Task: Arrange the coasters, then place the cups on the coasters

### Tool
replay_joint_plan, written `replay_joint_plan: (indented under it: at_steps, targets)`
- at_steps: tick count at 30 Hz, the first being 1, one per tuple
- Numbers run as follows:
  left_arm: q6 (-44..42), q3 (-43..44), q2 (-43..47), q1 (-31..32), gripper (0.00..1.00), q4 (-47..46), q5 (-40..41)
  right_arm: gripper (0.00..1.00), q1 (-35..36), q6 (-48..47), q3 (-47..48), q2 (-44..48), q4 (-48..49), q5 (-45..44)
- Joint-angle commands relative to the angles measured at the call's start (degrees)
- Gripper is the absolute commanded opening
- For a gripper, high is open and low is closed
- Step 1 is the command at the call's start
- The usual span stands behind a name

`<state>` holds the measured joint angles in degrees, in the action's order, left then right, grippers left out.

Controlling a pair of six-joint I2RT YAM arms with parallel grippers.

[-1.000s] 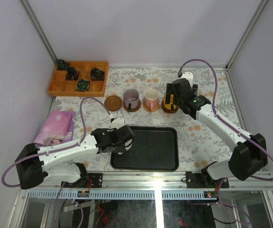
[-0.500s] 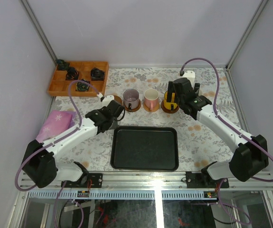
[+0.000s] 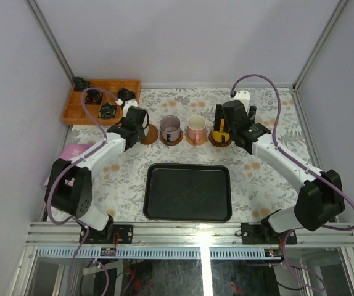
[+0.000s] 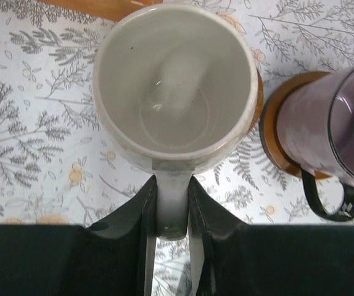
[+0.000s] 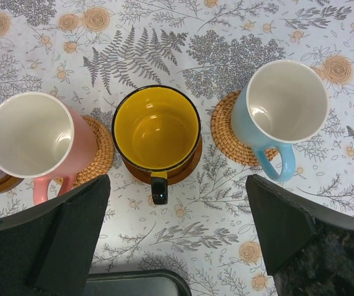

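Observation:
In the left wrist view a cream-white cup [image 4: 174,86] sits over a brown coaster [image 4: 259,98], and my left gripper [image 4: 172,213] is shut on its handle. I cannot tell whether the cup rests on the disc. To its right a mauve cup [image 4: 331,123] stands on a brown coaster [image 4: 275,145]. From above, the left gripper [image 3: 137,118] hides the cream cup at the row's left end. My right gripper [image 5: 177,185] stands open just short of the yellow cup [image 5: 156,126]. The pink cup [image 5: 32,132] and the blue cup [image 5: 285,105] flank it, each on a coaster.
A black tray [image 3: 187,192] lies in front of the row of cups. A wooden compartment box [image 3: 78,112] with dark items stands at the back left. A pink printed pouch [image 3: 66,155] lies at the left, partly under the left arm.
The left arm has swung from the tray's left edge back to the leftmost coaster, carrying the cream cup. The right gripper has stayed open by the yellow cup.

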<state>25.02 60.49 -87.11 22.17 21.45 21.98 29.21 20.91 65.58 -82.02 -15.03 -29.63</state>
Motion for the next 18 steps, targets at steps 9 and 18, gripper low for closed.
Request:
replay_joint_plan:
  at_steps: [9, 18]
  targets:
    - [-9.11, 3.3, -4.95, -3.91, 0.0, -17.04, -8.66, 0.99, -0.34, -0.43, 0.38, -1.85, 3.05, -1.73]
    - [-12.04, 2.31, -6.55, -4.47, 0.0, -19.06, -10.0, 1.0, -0.22, 0.11, 0.79, -3.05, 2.92, -0.54]
